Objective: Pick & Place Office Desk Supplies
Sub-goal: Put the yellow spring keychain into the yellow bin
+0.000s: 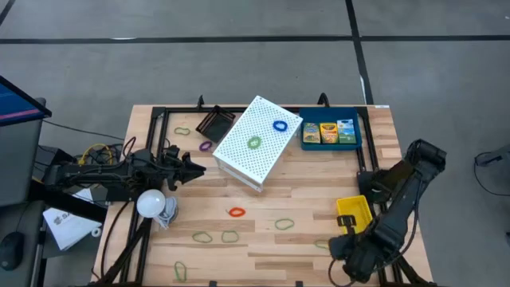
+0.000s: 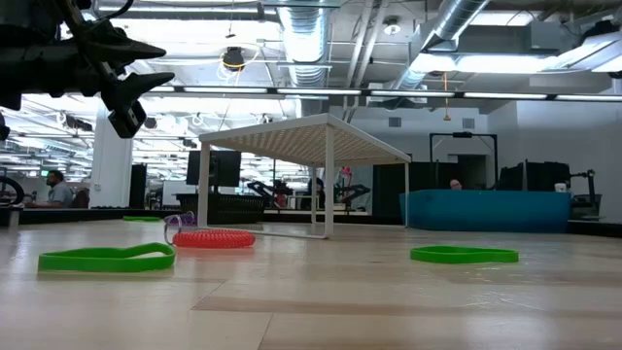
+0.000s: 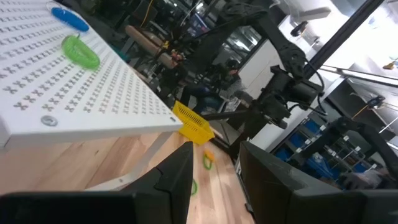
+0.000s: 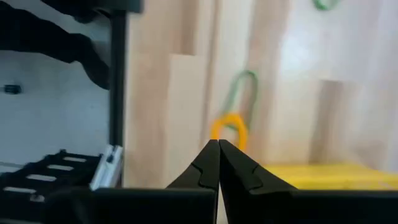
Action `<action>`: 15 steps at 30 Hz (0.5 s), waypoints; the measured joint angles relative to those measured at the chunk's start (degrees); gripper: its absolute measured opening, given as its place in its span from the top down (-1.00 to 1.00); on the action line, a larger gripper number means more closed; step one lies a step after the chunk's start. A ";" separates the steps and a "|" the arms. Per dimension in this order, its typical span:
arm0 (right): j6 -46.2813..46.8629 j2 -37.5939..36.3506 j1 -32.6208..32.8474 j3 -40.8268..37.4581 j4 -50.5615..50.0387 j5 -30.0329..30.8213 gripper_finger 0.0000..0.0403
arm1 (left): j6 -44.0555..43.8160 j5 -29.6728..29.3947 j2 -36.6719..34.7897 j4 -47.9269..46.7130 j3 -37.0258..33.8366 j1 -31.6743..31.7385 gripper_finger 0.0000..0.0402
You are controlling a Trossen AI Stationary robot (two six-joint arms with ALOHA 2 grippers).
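Observation:
My left gripper [image 1: 194,166] hovers level over the table's left side, open, with nothing between its fingers [image 3: 214,163]. It points at the white perforated stand [image 1: 255,143], which carries a blue band [image 1: 280,126] and a green band [image 1: 253,143]. My right gripper [image 4: 219,147] points down near the table's front right corner, shut and empty, above an orange band [image 4: 229,127] and a green band [image 4: 244,93] beside the yellow tray [image 1: 355,212]. The blue tray [image 1: 355,143] holds three crayon packs [image 1: 327,132]. A black tray [image 1: 213,122] lies at the far left.
Loose bands lie flat on the wood: an orange one [image 1: 237,212], a purple one [image 1: 205,146] and green ones [image 1: 203,236] [image 1: 284,224] [image 1: 180,271]. A white bulb-like object [image 1: 151,203] sits by the left arm. A black frame rail [image 4: 117,93] runs near my right gripper.

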 joint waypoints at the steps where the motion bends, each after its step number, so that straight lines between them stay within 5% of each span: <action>1: 0.00 0.27 0.06 -0.15 0.24 -0.08 1.00 | 0.00 0.00 0.13 0.17 0.01 0.00 0.37; 15: 5.76 3.31 -1.70 -0.96 1.61 -3.05 0.82 | -0.46 0.02 2.17 0.74 0.00 0.00 0.37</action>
